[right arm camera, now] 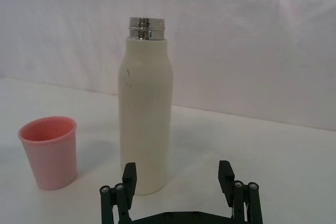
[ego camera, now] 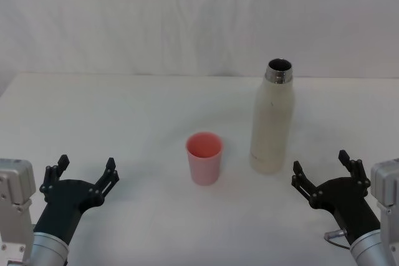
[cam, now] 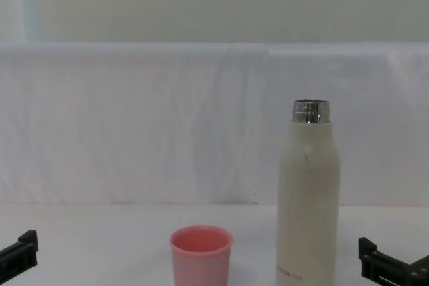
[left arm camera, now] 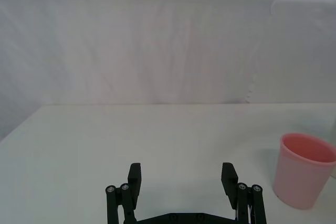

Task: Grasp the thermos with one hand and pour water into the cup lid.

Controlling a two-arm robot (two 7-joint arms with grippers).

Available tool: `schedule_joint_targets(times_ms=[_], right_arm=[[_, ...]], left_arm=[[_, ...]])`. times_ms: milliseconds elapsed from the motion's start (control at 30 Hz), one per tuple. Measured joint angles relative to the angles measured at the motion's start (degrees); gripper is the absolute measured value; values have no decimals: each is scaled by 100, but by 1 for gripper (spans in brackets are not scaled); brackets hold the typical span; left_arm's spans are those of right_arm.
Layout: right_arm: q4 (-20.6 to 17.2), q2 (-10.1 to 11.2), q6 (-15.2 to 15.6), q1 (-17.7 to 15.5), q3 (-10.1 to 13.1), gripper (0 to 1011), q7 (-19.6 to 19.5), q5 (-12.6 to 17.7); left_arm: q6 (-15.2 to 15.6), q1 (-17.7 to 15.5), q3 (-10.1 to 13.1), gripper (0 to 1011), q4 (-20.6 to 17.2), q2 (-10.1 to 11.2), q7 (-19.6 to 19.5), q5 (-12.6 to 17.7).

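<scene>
The cream-white thermos (ego camera: 272, 123) stands upright and uncapped right of the table's middle, its steel neck open at the top; it also rises in the chest view (cam: 308, 199) and right wrist view (right arm camera: 145, 108). The pink cup lid (ego camera: 204, 157) stands upright just left of it, mouth up, also seen as a pink cup (cam: 200, 255) (right arm camera: 49, 152) (left arm camera: 305, 170). My right gripper (ego camera: 320, 171) is open near the table's front, a short way right of and in front of the thermos. My left gripper (ego camera: 86, 170) is open at the front left, well away from the cup lid.
The white table (ego camera: 124, 116) runs back to a white cloth backdrop (ego camera: 187, 17). Nothing else stands on it; bare surface lies around both objects and between the grippers.
</scene>
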Motion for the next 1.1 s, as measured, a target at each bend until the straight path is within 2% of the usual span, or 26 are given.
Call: schedule_joint_targets(times_ms=[1100], right_arm=[[0,0,0,0,0,1003,0,0]], left_arm=[[0,0,0,1001,0,0,0,0]])
